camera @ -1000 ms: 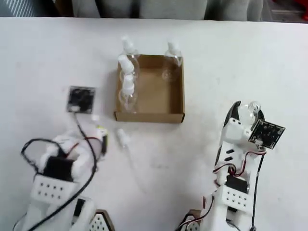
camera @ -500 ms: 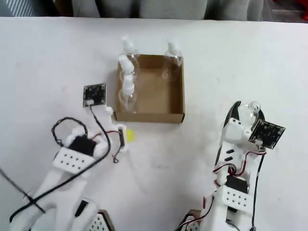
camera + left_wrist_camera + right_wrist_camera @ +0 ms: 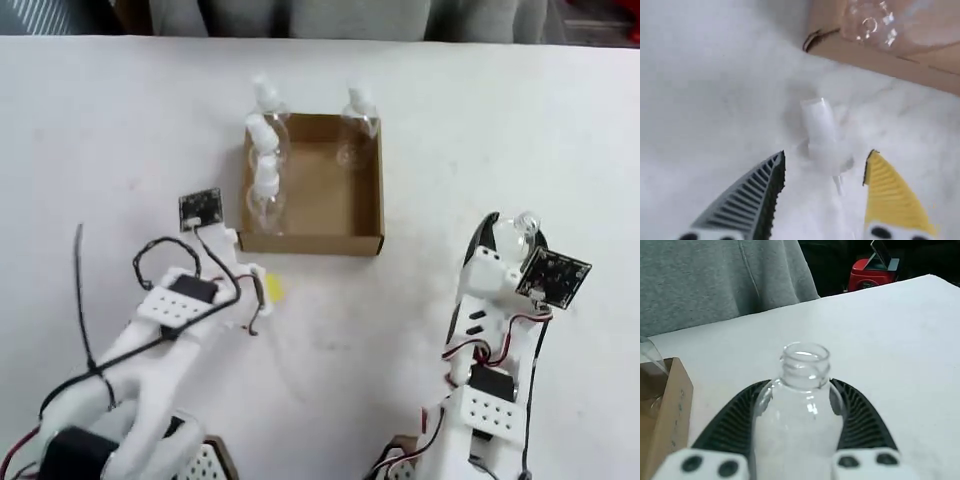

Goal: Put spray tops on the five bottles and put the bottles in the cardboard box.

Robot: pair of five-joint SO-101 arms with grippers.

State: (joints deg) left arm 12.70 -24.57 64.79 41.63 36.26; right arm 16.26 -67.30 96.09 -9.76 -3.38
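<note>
A white spray top (image 3: 820, 134) lies on the table close to a corner of the cardboard box (image 3: 880, 55). My left gripper (image 3: 822, 162) hovers open just above it, the grey finger (image 3: 747, 200) on one side and the yellow finger (image 3: 890, 195) on the other. In the high view the left gripper (image 3: 262, 287) sits just in front of the box (image 3: 310, 240). Several clear bottles with spray tops (image 3: 266, 190) stand in the box. To the right of the box, my right gripper (image 3: 508, 238) is shut on an upright clear bottle (image 3: 802, 410) whose neck has no top.
The white table (image 3: 330, 340) lies bare between the two arms. A person in grey clothing (image 3: 720, 275) sits beyond the far edge. The box wall (image 3: 665, 405) stands some way off from the held bottle.
My left arm has swung right and forward toward the box, bringing its open gripper over the spray top. The right arm and its bottle have stayed still.
</note>
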